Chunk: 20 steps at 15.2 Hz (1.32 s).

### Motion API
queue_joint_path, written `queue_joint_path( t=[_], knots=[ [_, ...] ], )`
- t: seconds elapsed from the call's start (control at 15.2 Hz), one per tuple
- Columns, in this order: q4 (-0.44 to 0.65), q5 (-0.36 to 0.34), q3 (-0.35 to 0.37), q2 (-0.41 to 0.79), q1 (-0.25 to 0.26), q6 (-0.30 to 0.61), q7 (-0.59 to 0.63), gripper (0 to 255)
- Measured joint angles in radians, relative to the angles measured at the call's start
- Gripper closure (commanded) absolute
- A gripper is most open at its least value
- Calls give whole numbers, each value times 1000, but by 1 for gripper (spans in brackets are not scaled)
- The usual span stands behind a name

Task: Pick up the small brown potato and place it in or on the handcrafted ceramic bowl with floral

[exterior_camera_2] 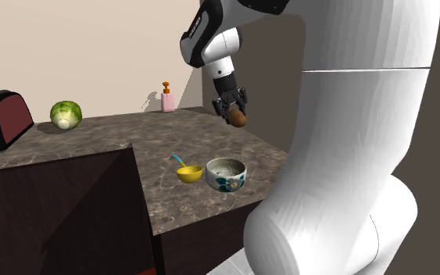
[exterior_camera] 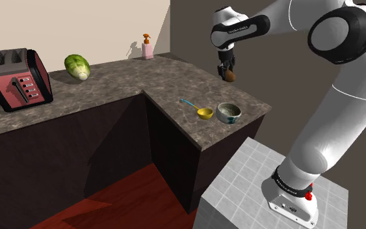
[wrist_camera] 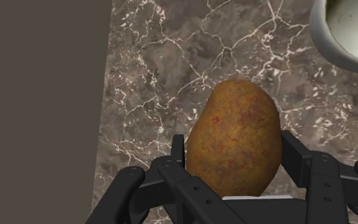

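Note:
My black gripper is shut on a small brown potato and holds it in the air above the dark marble counter. In the second exterior view the potato hangs from the gripper, above and a little behind the bowl. The bowl is whitish with dark floral marks on its side and stands near the counter's front corner; it also appears in the shoulder view. In the wrist view the gripper clasps the potato from both sides, and the bowl's rim sits ahead of the fingers, off to one side.
A yellow scoop with a blue handle lies right beside the bowl. Farther back on the counter are a red toaster, a green cabbage and a pink soap bottle. The counter edge drops to a red floor.

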Motion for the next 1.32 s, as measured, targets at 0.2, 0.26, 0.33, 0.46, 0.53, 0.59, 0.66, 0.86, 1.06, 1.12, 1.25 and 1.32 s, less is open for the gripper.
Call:
queue_joint_path(
  t=[0.2, 0.26, 0.33, 0.46, 0.53, 0.59, 0.66, 0.86, 1.06, 1.12, 1.25, 1.32],
  knots=[
    [-116, -14, 18, -100, 20, 4, 45, 255],
    [-147, -15, 28, -132, 28, -3, 64, 255],
    [-189, -18, 36, -166, 35, 2, 83, 255],
    [-254, -19, 55, -231, 49, -9, 116, 255],
    [-287, -20, 62, -260, 54, -9, 128, 255],
    [-322, -19, 72, -299, 60, -18, 144, 255],
    [-355, -17, 82, -330, 67, -21, 160, 255],
    [-445, -2, 117, -422, 89, -38, 210, 255],
    [-487, 1, 127, -442, 96, -22, 232, 255],
    [-499, 0, 127, -442, 96, -9, 236, 255],
    [-519, -1, 128, -437, 97, 13, 245, 255],
    [-528, -3, 126, -432, 95, 28, 247, 255]
  ],
)
